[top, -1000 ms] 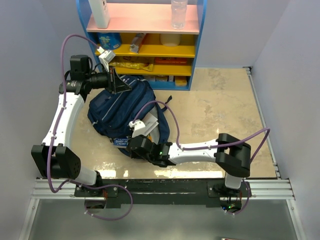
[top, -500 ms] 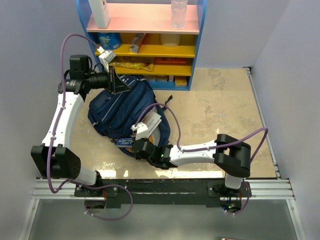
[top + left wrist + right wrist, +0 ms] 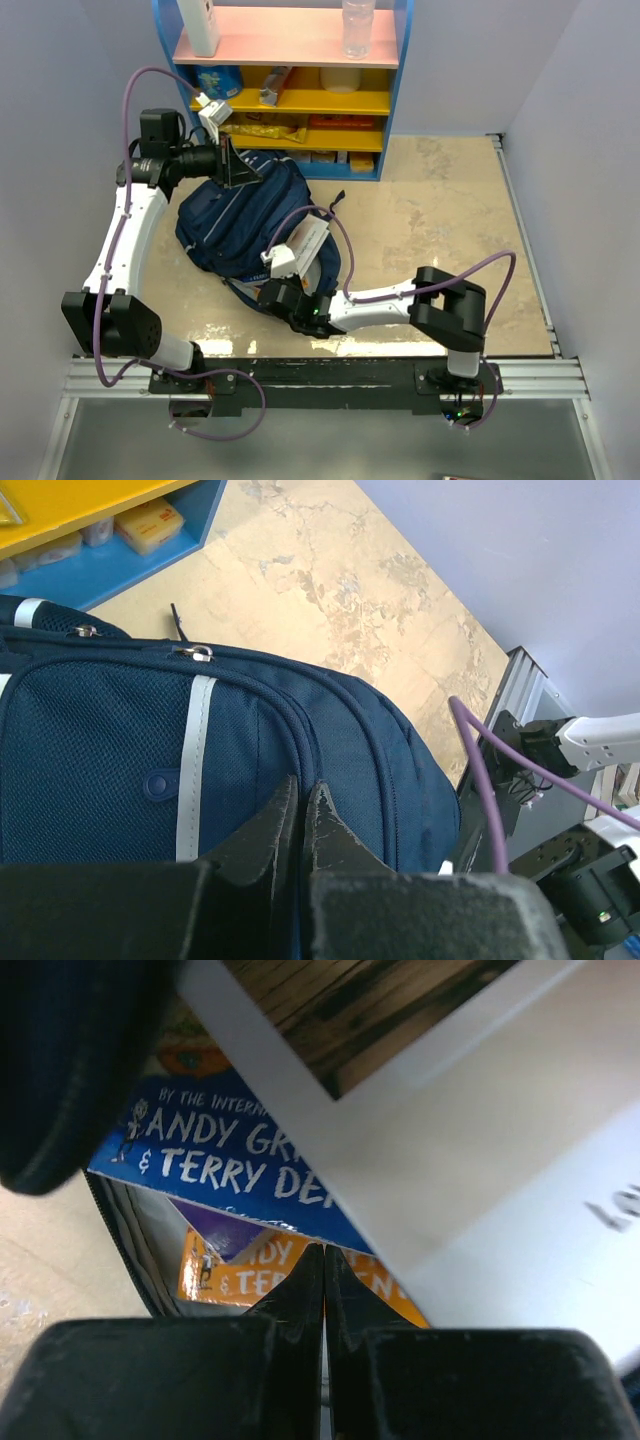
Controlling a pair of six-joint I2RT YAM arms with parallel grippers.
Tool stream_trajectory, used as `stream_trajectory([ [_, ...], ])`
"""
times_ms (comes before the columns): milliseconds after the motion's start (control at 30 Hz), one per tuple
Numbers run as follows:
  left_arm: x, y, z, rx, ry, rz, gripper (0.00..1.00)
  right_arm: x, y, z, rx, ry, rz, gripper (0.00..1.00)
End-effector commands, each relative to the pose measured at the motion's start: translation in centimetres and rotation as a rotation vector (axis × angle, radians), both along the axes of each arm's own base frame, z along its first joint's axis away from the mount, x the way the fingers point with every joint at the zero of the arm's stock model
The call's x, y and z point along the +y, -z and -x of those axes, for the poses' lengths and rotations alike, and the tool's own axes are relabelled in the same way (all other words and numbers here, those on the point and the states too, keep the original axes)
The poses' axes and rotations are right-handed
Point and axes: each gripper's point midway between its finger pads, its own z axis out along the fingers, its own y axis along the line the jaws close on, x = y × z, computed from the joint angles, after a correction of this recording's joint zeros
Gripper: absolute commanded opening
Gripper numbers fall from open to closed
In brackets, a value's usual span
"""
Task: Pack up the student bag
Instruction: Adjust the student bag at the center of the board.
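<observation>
The student bag (image 3: 235, 225) lies on the surface (image 3: 440, 210) by the shelf (image 3: 392, 60). Inside show several books: a blue book (image 3: 220, 1160), an orange book (image 3: 225, 1278) and a large white one. The left end effector (image 3: 303, 785) and right end effector (image 3: 323, 1250) are both closed, tips at the bag.

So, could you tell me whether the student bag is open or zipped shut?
Open: the student bag gapes at its near end, and books show inside it.

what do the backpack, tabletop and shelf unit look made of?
Student bag: navy woven synthetic fabric, matte, going by the mesh-like weave, stitched seams and metal zipper pulls.
Tabletop: beige, marbled pattern, slight sheen near the front edge. Stone-look laminate or vinyl, can't tell which.
Shelf unit: smooth painted or laminated board with a blue frame and pink and yellow shelves. Wood or plastic is unclear.
</observation>
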Motion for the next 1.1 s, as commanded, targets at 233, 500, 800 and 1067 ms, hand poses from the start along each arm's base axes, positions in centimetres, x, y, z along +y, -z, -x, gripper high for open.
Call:
stream_trajectory([
  [233,-3.5,-5.0,1.8,-0.17,0.157,0.067,0.0,-0.8,-2.9,3.9,0.014,-0.077,-0.129,0.0],
  [500,-3.8,-4.8,2.2,-0.17,0.172,0.054,0.0,-5.2,0.0,6.9,0.055,-0.054,-0.104,0.0],
  [800,-7.1,0.2,4.5,-0.09,0.301,-0.04,0.16,-14.3,2.0,8.3,0.207,0.234,-0.259,0.0],
  [1067,-10.5,5.9,7.2,0.033,0.486,-0.096,0.46,-13.9,4.1,6.1,0.26,0.268,-0.278,0.0],
])
